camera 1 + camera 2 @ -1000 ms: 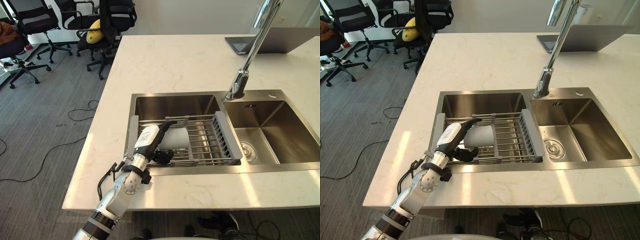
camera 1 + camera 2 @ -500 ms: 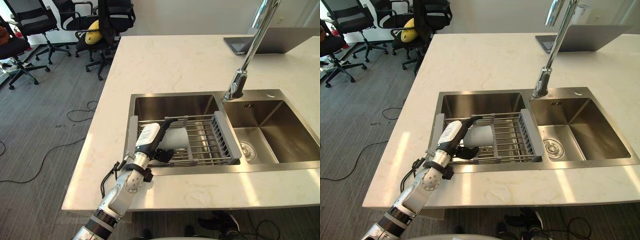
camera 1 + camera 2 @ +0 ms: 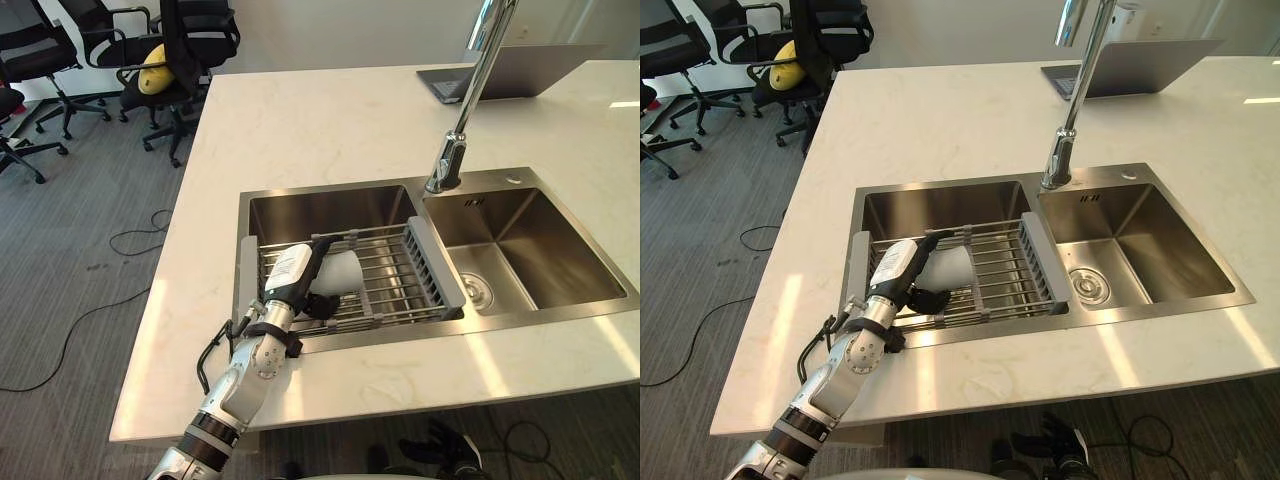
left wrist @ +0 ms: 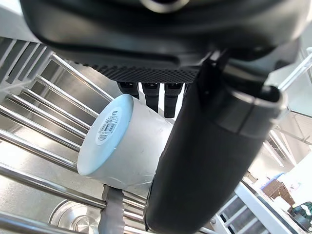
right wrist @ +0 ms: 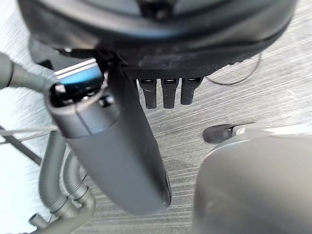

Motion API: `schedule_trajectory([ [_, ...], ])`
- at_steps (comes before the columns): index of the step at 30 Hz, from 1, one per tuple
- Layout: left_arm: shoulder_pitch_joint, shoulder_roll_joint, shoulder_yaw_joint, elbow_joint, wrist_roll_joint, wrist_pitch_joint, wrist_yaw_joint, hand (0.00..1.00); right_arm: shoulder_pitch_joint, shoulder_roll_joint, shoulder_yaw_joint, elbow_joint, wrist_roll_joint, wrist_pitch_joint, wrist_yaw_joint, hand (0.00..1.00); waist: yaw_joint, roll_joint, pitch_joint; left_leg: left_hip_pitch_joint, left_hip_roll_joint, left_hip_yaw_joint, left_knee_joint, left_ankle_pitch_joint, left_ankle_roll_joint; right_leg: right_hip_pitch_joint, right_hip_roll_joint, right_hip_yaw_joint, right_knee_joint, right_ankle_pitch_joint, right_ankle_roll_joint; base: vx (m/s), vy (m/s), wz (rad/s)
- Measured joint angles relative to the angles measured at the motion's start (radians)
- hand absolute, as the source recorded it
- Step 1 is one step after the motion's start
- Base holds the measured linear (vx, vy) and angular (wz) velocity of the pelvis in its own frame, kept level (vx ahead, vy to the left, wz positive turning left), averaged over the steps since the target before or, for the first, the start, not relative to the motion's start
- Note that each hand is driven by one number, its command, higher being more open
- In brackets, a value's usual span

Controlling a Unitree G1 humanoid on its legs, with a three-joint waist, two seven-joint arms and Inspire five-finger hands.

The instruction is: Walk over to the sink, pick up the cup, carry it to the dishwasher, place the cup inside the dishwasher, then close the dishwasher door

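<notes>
One cup [image 3: 340, 272] – white, tipped on its side – lies on the single wire rack [image 3: 400, 275] that spans the left of the sink's [image 3: 330, 208] two basins. The left hand [image 3: 290, 275] is reached in over it. Its fingers [image 4: 152, 95] lie straight along one side and the thumb [image 4: 204, 161] runs along the other, bracketing the cup but not closed round it. The right hand [image 5: 161, 44] hangs slack over the grey floor with its fingers loose and holds nothing. There is one tall tap [image 3: 462, 110] between the basins and one laptop [image 3: 505, 70] on the far worktop. Black office chairs [image 3: 195, 40] cluster beyond – too overlapped to count.
</notes>
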Motion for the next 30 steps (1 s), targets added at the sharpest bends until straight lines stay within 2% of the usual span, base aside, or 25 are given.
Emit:
schedule_trajectory([
  [3, 0.0, -0.005, 0.031, 0.008, 0.001, 0.005, 0.001, 0.3, 0.002, 0.001, -0.001, 0.0, 0.0, 0.004, 0.0, 0.9, -0.017, 0.0, 0.0, 0.002, 0.001, 0.005, 0.0, -0.001, -0.001, -0.001, 0.001, 0.007, 0.0, 0.001, 0.0, -0.02, -0.009, -0.08],
  [12, -0.033, -0.033, 0.109, 0.016, 0.019, 0.023, 0.015, 0.3, 0.014, 0.005, -0.011, -0.002, 0.011, 0.012, 0.002, 0.9, -0.022, 0.002, -0.001, 0.008, 0.003, 0.02, 0.0, -0.01, -0.013, -0.003, 0.004, 0.023, -0.003, 0.005, -0.001, -0.03, -0.009, -0.06],
  [19, -0.036, -0.033, 0.128, 0.013, 0.008, 0.023, 0.008, 0.3, 0.017, 0.011, -0.03, -0.003, 0.027, 0.016, 0.007, 0.9, -0.031, 0.007, -0.004, 0.008, 0.005, 0.023, -0.002, -0.011, -0.014, -0.007, 0.006, 0.029, -0.003, 0.005, -0.001, 0.0, -0.003, -0.01],
  [20, -0.036, -0.033, 0.13, 0.013, 0.006, 0.023, 0.007, 0.9, 0.017, 0.012, -0.031, -0.003, 0.027, 0.016, 0.007, 0.9, -0.031, 0.007, -0.005, 0.008, 0.005, 0.024, -0.003, -0.011, -0.014, -0.007, 0.006, 0.029, -0.003, 0.005, -0.001, 0.0, 0.0, 0.0],
  [30, -0.036, -0.032, 0.132, 0.008, -0.025, 0.024, 0.006, 0.9, 0.017, 0.012, -0.035, -0.003, 0.03, 0.017, 0.009, 0.9, -0.032, 0.01, -0.006, 0.008, 0.004, 0.024, -0.003, -0.01, -0.012, -0.007, 0.006, 0.029, -0.003, 0.006, -0.001, 0.0, 0.0, 0.0],
])
